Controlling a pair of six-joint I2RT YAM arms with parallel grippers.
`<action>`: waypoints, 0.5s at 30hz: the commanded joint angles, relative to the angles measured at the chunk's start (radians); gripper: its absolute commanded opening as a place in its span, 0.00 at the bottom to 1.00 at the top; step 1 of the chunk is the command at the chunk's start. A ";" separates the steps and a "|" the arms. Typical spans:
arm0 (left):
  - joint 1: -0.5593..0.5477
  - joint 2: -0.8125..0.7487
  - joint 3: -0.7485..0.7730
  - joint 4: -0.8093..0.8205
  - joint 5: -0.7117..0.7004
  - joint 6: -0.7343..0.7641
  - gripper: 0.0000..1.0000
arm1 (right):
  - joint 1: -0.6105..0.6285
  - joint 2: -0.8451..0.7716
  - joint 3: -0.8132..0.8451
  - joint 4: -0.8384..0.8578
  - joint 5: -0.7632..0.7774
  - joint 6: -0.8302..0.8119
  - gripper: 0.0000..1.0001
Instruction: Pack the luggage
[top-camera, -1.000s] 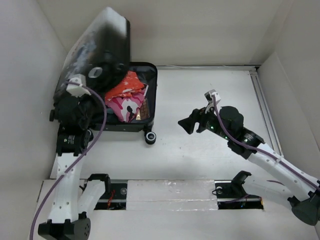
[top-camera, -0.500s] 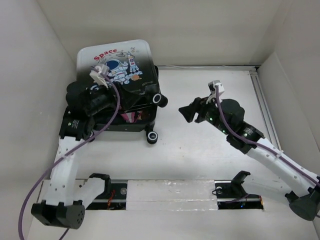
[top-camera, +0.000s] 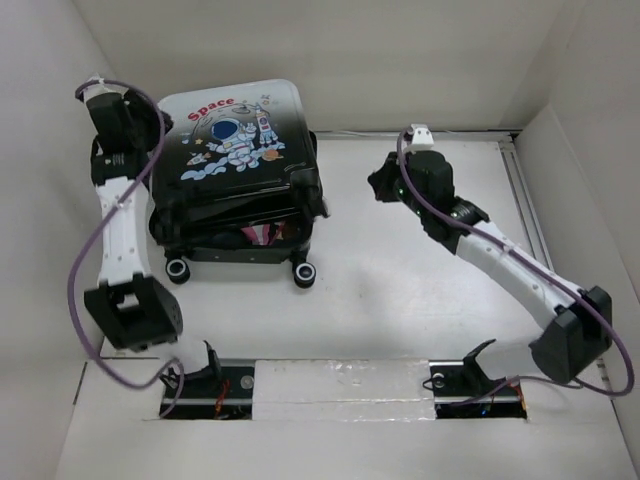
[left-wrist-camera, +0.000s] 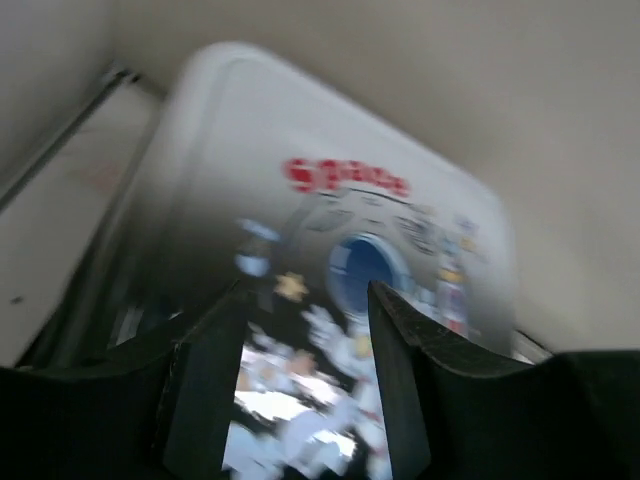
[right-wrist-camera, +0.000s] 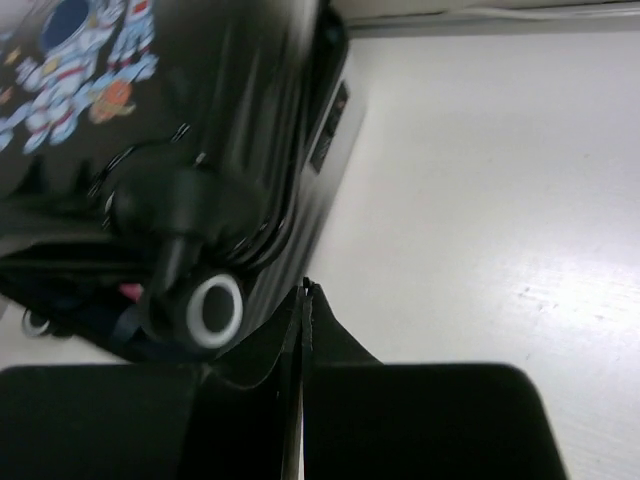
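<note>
The luggage (top-camera: 235, 140) lies at the back left with its astronaut-print lid down. A gap along the front edge shows pink clothing (top-camera: 262, 235). My left gripper (top-camera: 128, 128) is raised beside the luggage's far left corner. In the left wrist view this gripper (left-wrist-camera: 305, 330) is open, and only the blurred lid (left-wrist-camera: 330, 150) shows between its fingers. My right gripper (top-camera: 385, 185) hovers just right of the luggage, shut on nothing. The right wrist view shows its closed tips (right-wrist-camera: 305, 290) near a black wheel (right-wrist-camera: 213, 310) and the dark shell (right-wrist-camera: 230, 90).
White walls enclose the table on the left, back and right. A metal rail (top-camera: 520, 200) runs along the right side. The arm mounts (top-camera: 340, 380) sit at the near edge. Two luggage wheels (top-camera: 304, 275) stick out toward the front.
The lid dropped from upright onto the luggage. My left arm swung off the lid to the far left and its jaws widened. My right gripper shut and moved back toward the luggage.
</note>
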 joint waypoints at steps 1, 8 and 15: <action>0.099 0.113 0.119 -0.110 -0.024 -0.012 0.45 | -0.057 0.100 0.104 0.070 -0.058 -0.009 0.00; 0.147 0.275 0.163 -0.118 -0.101 0.016 0.44 | -0.120 0.431 0.332 0.106 -0.216 0.016 0.39; 0.190 0.450 0.240 -0.169 -0.105 0.037 0.40 | -0.101 0.704 0.585 0.074 -0.206 0.083 0.48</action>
